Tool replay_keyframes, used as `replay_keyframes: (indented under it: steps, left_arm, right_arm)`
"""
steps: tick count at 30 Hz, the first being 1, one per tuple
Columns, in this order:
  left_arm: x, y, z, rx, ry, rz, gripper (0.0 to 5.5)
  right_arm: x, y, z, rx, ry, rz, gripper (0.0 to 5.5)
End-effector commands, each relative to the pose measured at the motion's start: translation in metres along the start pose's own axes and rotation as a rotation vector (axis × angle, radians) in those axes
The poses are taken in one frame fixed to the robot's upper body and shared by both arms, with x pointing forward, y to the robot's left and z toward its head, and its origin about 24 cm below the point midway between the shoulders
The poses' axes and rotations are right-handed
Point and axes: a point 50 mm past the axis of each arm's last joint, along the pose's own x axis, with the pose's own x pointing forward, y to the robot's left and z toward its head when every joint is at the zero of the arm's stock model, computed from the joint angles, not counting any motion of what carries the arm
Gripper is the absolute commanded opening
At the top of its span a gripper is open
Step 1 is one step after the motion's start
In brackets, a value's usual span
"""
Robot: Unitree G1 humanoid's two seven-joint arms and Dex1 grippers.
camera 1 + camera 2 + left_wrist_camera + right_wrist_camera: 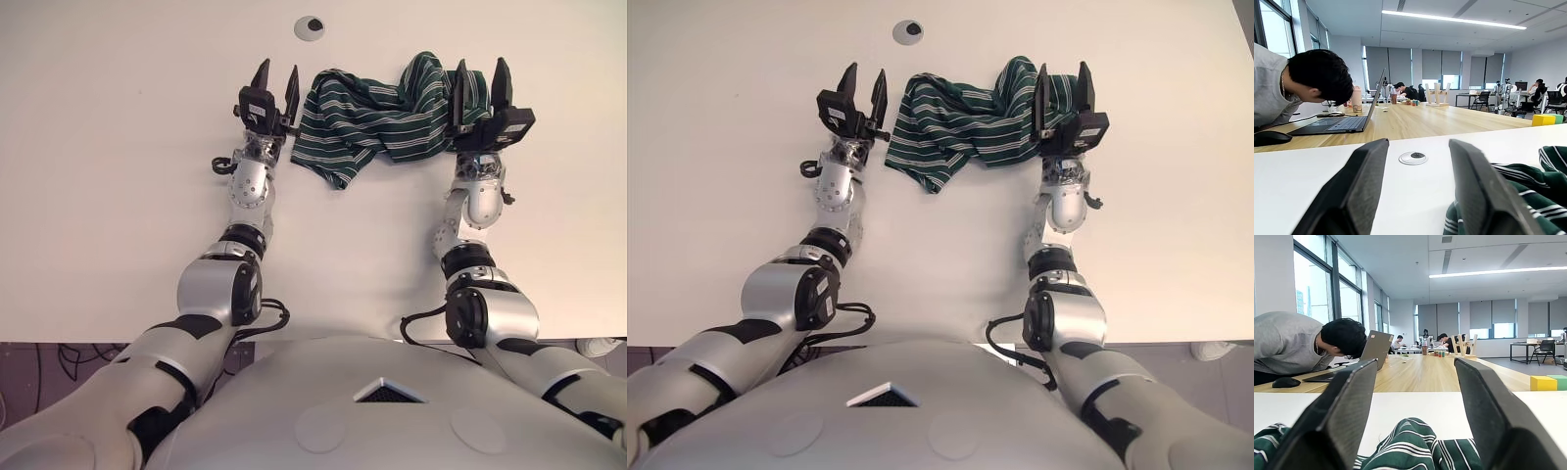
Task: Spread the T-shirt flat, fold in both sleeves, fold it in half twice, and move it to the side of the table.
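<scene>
The T-shirt (377, 122), dark green with white stripes, lies crumpled in a bunch on the white table (118, 196), between my two arms. My left gripper (277, 84) stands open just left of the shirt's left edge, fingers pointing away from me, nothing between them. My right gripper (480, 82) is open at the shirt's right end, with the cloth (1410, 445) lying below its fingers (1337, 416) and nothing between them. In the left wrist view the shirt (1528, 191) lies beside one finger (1484, 191).
A round grey cable grommet (310, 27) sits in the table beyond the shirt. White tabletop stretches to the left, to the right and in front of the shirt. Beyond the table's far edge a wooden desk (1415, 122) holds a laptop (1347, 117), where a person leans over.
</scene>
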Motion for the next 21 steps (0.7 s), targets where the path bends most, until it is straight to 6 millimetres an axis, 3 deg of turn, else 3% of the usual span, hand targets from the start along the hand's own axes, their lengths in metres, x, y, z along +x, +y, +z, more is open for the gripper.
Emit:
replay_keyframes:
  steps: [1,11,14,17,21]
  left_arm:
    - [0.005,-0.002,0.003,0.003,-0.003,-0.01,2.22]
    - [0.006,-0.004,0.002,0.002,0.002,-0.014,2.22]
    - [0.012,0.005,0.007,-0.026,0.002,-0.041,2.22]
    - [0.02,0.014,0.022,0.076,-0.059,-0.168,2.22]
    - [0.03,0.016,0.038,0.164,-0.076,-0.375,2.22]
  right_arm:
    - [-0.043,-0.013,-0.021,-0.012,0.165,-0.049,2.87]
    - [-0.043,-0.012,-0.021,-0.021,0.175,-0.015,2.87]
    - [-0.036,-0.004,-0.013,-0.108,0.159,0.113,2.87]
    - [-0.02,-0.005,-0.001,-0.242,0.186,0.245,2.87]
    - [-0.013,-0.007,0.011,-0.44,0.353,0.466,2.87]
